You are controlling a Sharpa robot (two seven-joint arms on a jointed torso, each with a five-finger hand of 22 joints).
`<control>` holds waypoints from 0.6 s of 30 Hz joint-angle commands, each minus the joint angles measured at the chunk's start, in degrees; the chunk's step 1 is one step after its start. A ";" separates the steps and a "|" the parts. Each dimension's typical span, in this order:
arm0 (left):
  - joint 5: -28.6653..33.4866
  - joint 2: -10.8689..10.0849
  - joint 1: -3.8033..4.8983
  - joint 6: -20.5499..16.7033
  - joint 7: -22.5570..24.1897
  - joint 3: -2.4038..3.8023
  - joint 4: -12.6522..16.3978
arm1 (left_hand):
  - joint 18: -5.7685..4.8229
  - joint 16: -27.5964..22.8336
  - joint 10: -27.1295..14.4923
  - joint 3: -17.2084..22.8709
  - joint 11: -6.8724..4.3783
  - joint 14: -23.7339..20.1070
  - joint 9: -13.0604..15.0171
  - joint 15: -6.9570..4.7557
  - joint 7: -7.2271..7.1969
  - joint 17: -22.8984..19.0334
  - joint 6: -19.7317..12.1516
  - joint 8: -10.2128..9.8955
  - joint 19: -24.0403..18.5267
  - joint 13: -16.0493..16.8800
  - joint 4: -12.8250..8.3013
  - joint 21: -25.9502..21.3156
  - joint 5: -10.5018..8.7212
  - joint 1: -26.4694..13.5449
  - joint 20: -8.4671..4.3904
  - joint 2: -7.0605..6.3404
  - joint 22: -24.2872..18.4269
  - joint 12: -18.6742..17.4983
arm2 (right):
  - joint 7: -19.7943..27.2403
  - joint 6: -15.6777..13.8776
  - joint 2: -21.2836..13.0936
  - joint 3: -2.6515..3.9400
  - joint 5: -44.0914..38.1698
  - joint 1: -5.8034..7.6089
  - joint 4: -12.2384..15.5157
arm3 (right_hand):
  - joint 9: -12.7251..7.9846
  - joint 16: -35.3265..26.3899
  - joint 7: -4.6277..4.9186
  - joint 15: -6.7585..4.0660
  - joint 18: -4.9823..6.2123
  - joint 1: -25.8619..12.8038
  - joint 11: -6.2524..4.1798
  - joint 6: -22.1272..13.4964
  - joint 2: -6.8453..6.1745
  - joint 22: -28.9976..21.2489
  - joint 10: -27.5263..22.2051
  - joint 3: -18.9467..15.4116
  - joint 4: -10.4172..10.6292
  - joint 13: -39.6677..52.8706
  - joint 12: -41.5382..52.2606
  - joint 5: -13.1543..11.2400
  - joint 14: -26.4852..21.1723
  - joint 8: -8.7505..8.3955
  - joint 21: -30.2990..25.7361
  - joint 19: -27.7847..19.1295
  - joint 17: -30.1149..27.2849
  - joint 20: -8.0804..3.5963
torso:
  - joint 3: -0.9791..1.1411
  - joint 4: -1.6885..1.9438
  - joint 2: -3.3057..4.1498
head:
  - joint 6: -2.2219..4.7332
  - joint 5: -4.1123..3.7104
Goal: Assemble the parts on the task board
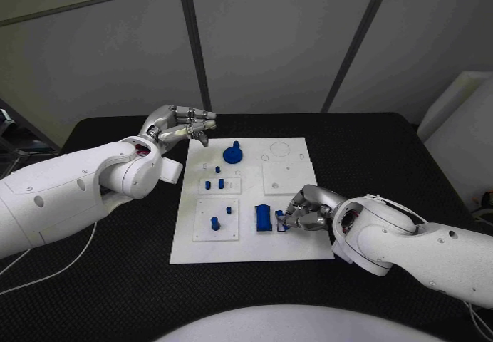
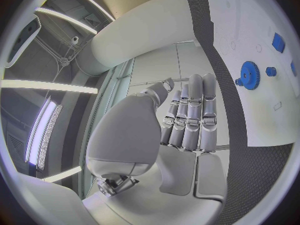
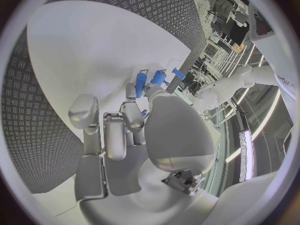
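Note:
The white task board [image 1: 293, 246] lies in the middle of the black table. A blue gear [image 1: 234, 153] stands near its far edge, also seen as the blue gear [image 2: 250, 75] in the left wrist view. Several small blue pegs [image 1: 216, 184] stand in the left plates. A blue block [image 1: 264, 218] lies near the board's front middle. My right hand [image 1: 305, 211] hovers over the board beside the block, fingers curled around a small blue part [image 1: 281, 216]. The right wrist view shows its fingertips [image 3: 132, 97] against blue pieces [image 3: 142, 83]. My left hand [image 1: 183, 127] hovers above the board's far left corner, fingers [image 2: 190, 117] straight, holding nothing.
A square white inset plate [image 1: 288, 178] and round recesses [image 1: 279, 149] take up the board's right half. Black table [image 1: 390, 157] surrounds the board on all sides. A white box [image 1: 462, 121] stands at the table's right edge.

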 commanded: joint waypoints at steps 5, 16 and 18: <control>0.15 0.01 0.09 0.84 -0.06 0.05 0.04 | -1.02 -0.21 -0.45 -0.21 -0.10 -0.30 0.00 0.04 0.16 -0.07 -0.34 0.34 0.01 -0.06 -0.20 -0.38 -0.15 0.20 0.17 0.47 -0.10 0.20 | -0.73 1.36 0.47 -0.06 0.41 -0.02 -0.23 | 0.45 0.24 -0.04 -0.35 -0.37 -2.74 0.02 0.40 -0.32 -0.01 0.27 -1.52 0.22 0.10 0.20 1.23 4.96 0.26 0.10 0.21 9.93 0.02 | 0.01 -0.05 0.05 | 0.13 0.04; 0.15 0.01 0.09 1.05 -0.22 0.05 -0.03 | -1.02 -0.21 -0.48 -0.24 -0.09 -0.31 0.00 0.05 0.18 -0.09 -0.35 0.35 0.01 -0.06 -0.17 -0.39 -0.15 0.17 0.17 0.49 -0.12 0.24 | -0.14 1.45 0.71 -0.06 0.42 -0.03 -0.10 | 1.31 0.17 -0.11 -0.34 -0.33 -10.12 0.03 0.46 0.09 -0.05 0.39 -7.06 0.39 0.41 0.33 1.48 4.93 0.42 -0.07 0.13 9.84 0.06 | 0.02 -0.05 0.05 | -0.03 0.08; 0.15 0.00 0.09 1.08 -0.23 0.05 -0.04 | -1.03 -0.22 -0.52 -0.26 -0.07 -0.33 -0.01 0.06 0.20 -0.11 -0.38 0.36 0.01 -0.07 -0.13 -0.40 -0.16 0.12 0.18 0.50 -0.13 0.25 | -0.04 1.39 0.65 -0.06 0.42 -0.03 -0.03 | 1.42 0.14 -0.16 -0.37 -0.32 -10.52 -0.01 0.53 0.23 -0.09 0.39 -7.48 0.40 0.43 0.32 1.32 4.92 0.48 -0.12 0.10 9.79 0.04 | 0.02 -0.03 0.05 | -0.03 0.06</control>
